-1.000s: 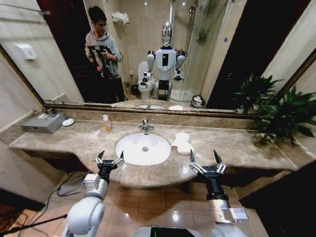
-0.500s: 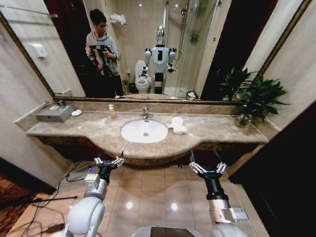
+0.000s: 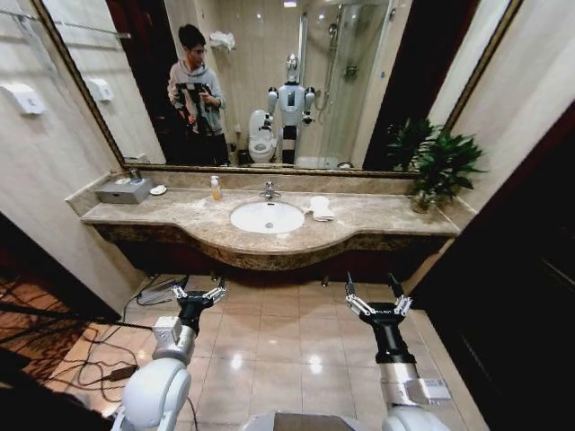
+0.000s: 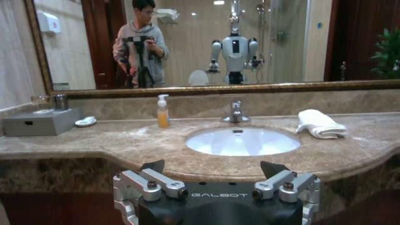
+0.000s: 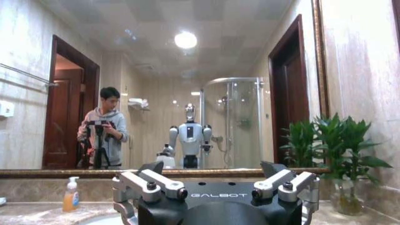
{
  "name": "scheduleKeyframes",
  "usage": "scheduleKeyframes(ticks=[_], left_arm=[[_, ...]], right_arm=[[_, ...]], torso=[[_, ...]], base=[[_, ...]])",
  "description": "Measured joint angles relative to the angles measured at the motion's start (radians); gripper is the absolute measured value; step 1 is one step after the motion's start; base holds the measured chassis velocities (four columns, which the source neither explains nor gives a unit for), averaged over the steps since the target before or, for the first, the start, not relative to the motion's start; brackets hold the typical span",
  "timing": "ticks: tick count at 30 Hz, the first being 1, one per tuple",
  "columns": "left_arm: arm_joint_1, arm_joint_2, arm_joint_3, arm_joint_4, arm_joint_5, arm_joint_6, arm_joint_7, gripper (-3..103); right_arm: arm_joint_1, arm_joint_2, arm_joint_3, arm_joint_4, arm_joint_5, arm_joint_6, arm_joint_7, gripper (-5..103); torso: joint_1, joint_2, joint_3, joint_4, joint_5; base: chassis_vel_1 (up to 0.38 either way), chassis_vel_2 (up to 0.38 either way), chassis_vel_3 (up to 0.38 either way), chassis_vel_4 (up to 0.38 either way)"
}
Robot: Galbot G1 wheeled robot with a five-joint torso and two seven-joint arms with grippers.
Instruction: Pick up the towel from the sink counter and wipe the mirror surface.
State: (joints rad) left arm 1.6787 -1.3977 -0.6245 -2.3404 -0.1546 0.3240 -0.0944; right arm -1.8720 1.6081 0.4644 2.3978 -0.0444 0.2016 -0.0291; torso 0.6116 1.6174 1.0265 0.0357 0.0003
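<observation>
White towel (image 3: 320,208) lies folded on marble tabletop (image 3: 377,220), just right of basin (image 3: 267,216), below mirror (image 3: 359,81). Left claw (image 3: 199,294) and right claw (image 3: 375,297) both spread apart, empty, above floor, well short of tabletop.

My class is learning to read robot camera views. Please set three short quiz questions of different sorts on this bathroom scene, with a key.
1. True or false: the towel lies on the sink counter, on the potted plant's side of the basin.
2. Multiple choice: the left pincer is (A) shut on the towel, (B) open over the floor, apart from the counter, (C) pressed against the mirror.
3. Fill in: the orange bottle stands between the grey box and the ____ .

Key
1. True.
2. B; the right pincer is likewise open and holds nothing.
3. Faucet.
</observation>
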Motion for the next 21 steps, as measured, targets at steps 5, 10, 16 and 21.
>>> scheduleKeyframes(ticks=[5, 10, 16, 21], left_arm=[[0.000, 0.000, 0.000, 0.000, 0.000, 0.000, 0.000, 100], [0.000, 0.000, 0.000, 0.000, 0.000, 0.000, 0.000, 100], [0.000, 0.000, 0.000, 0.000, 0.000, 0.000, 0.000, 100], [0.000, 0.000, 0.000, 0.000, 0.000, 0.000, 0.000, 100]], right_arm=[[0.001, 0.000, 0.000, 0.000, 0.000, 0.000, 0.000, 100], [0.001, 0.000, 0.000, 0.000, 0.000, 0.000, 0.000, 100], [0.000, 0.000, 0.000, 0.000, 0.000, 0.000, 0.000, 100], [0.000, 0.000, 0.000, 0.000, 0.000, 0.000, 0.000, 100]], torso=[[0.002, -0.001, 0.001, 0.0003, -0.0001], [0.002, -0.001, 0.000, 0.0003, -0.0003], [0.001, -0.001, 0.000, 0.0003, -0.0004], [0.000, 0.000, 0.000, 0.0003, -0.0004]], base=[[-0.031, 0.035, 0.073, -0.014], [-0.011, 0.032, 0.018, -0.011], [0.089, -0.089, -0.100, 0.071], [0.168, -0.159, -0.153, 0.176]])
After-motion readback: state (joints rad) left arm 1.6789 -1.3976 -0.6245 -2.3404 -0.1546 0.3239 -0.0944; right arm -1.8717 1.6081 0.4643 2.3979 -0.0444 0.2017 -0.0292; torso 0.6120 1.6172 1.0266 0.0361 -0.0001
